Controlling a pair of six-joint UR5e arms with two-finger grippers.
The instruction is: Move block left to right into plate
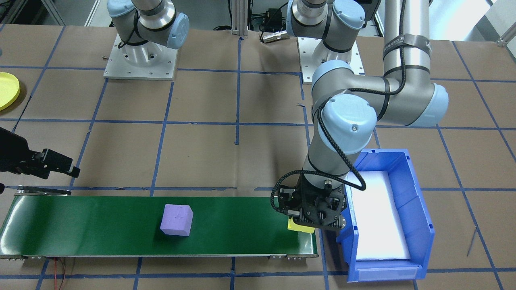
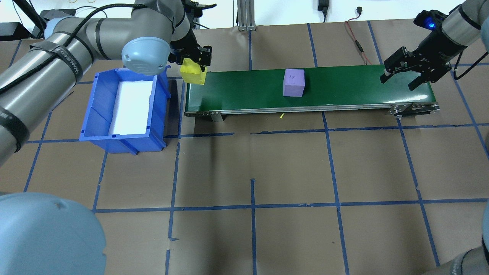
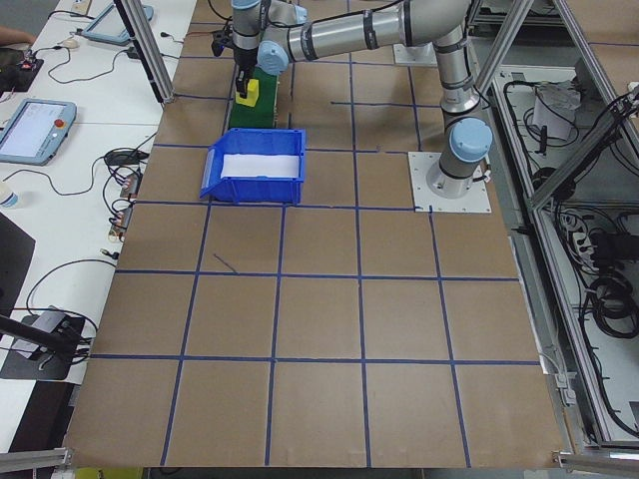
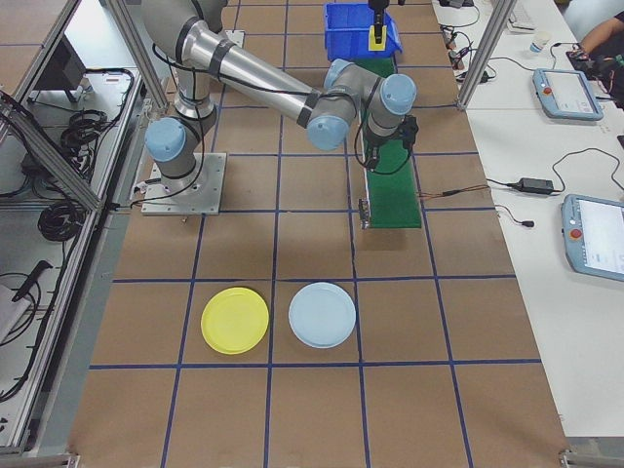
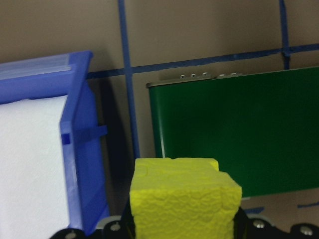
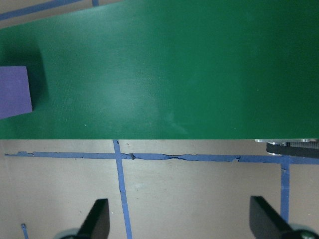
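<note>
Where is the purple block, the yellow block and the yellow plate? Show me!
purple block [image 2: 293, 81], overhead exterior view, middle of its top face
yellow block [image 2: 193, 74], overhead exterior view, its front face under the left gripper
yellow plate [image 4: 234, 320], exterior right view, centre of the plate

Brown worktop [image 2: 290, 168] gridded with blue tape. Dark green belt [image 2: 344, 89] carries a purple block [image 2: 293, 82]. Yellow block [image 2: 193, 73] in the black left tool [image 2: 195, 61], beside it a blue bin [image 2: 126, 137] lined white. Yellow plate [image 4: 235, 320], pale blue plate [image 4: 323, 315].
</note>
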